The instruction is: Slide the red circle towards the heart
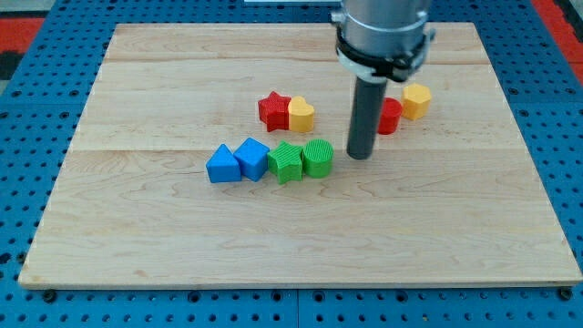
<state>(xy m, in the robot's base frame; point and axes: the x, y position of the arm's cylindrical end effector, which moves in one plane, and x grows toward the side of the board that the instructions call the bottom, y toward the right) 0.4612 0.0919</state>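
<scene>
The red circle [390, 116] sits at the view's upper right, partly hidden behind my rod, touching a yellow hexagon [416, 101] on its right. The yellow heart [301, 115] lies left of it near the board's middle top, pressed against a red star [273, 110]. My tip [361, 155] rests on the board just below and left of the red circle, right of the green blocks. A gap of bare wood separates the circle from the heart.
A row of blocks lies below the heart: a blue triangle [220, 165], a blue cube [252, 158], a green star [286, 162] and a green cylinder [318, 157]. The wooden board [137, 228] sits on a blue pegboard.
</scene>
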